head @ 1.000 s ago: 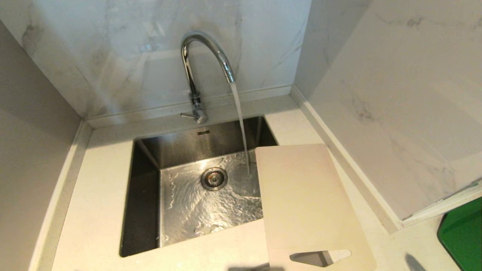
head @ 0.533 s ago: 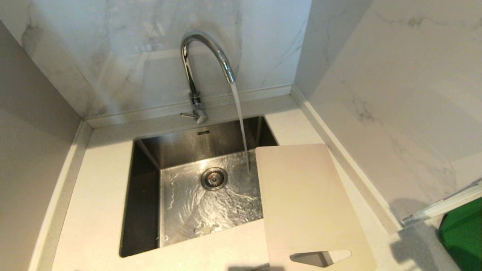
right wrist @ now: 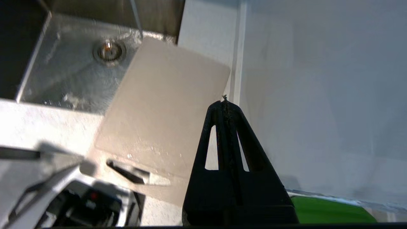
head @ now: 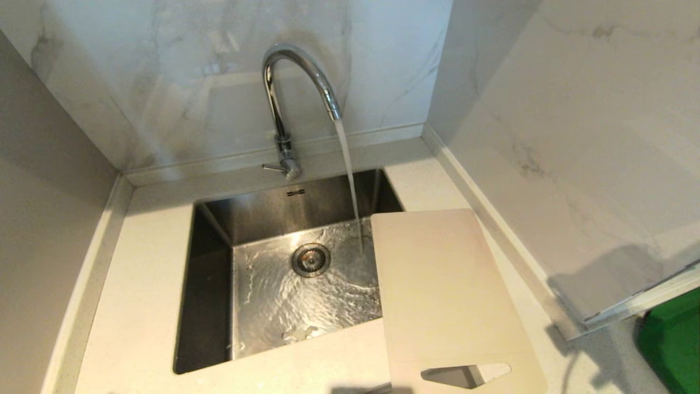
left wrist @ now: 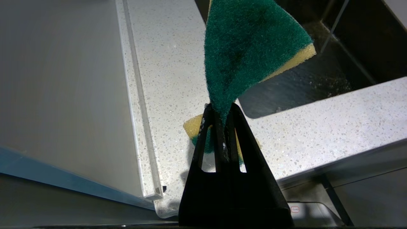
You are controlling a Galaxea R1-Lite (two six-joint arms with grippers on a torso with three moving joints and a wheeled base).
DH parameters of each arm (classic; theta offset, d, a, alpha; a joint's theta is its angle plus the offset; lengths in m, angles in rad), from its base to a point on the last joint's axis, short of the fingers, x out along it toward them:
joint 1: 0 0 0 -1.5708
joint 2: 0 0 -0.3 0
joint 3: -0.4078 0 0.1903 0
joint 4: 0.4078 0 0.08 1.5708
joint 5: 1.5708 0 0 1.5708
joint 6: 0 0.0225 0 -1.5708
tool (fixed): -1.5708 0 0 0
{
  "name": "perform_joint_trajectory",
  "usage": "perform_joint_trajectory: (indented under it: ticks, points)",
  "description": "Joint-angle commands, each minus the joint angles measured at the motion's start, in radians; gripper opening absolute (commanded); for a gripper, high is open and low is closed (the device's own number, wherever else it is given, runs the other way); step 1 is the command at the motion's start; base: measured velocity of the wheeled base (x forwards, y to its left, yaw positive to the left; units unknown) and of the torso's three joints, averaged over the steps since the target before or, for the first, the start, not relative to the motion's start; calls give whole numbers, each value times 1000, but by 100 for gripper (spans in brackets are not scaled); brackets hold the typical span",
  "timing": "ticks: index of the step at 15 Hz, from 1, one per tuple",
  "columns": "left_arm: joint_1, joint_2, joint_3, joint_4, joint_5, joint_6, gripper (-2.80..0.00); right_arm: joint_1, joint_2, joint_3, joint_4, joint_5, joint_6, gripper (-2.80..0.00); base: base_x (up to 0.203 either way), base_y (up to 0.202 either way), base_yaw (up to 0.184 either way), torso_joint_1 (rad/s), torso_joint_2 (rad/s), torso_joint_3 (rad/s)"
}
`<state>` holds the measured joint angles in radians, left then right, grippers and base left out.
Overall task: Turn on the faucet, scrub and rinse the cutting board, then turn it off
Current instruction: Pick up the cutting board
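The sink [head: 213, 306] sits in the middle of the counter [head: 136, 257]. The faucet [head: 284, 109] stands behind the sink, at the back wall, and its water falls into the right side of the sink, to the right of the drain [head: 310, 259]. The cutting board [head: 443, 295] lies on the counter to the right of the sink, and its left edge hangs over the sink. Its handle slot is at the near end. A wall stands to the right of the board.
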<state>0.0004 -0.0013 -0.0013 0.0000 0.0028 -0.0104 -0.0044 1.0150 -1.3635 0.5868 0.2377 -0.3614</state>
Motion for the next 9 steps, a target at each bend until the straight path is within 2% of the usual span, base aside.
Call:
perform_joint_trajectory:
  ticks: [1, 6, 8, 9]
  points:
    - [1, 1, 0, 0, 0, 0, -280, 1, 20, 64, 4, 6, -63, -280, 0, 0, 0, 0, 0, 0]
    - [0, 1, 0, 0, 0, 0, -280, 3, 52, 199, 5, 1, -261, -280, 0, 0, 0, 0, 0, 0]
    - [0, 1, 0, 0, 0, 0, -280, 58, 68, 248, 5, -35, -292, -280, 0, 0, 0, 0, 0, 0]
    - [0, 1, 0, 0, 0, 0, -280, 106, 73, 285, 5, -85, -298, -280, 0, 0, 0, 0, 0, 0]
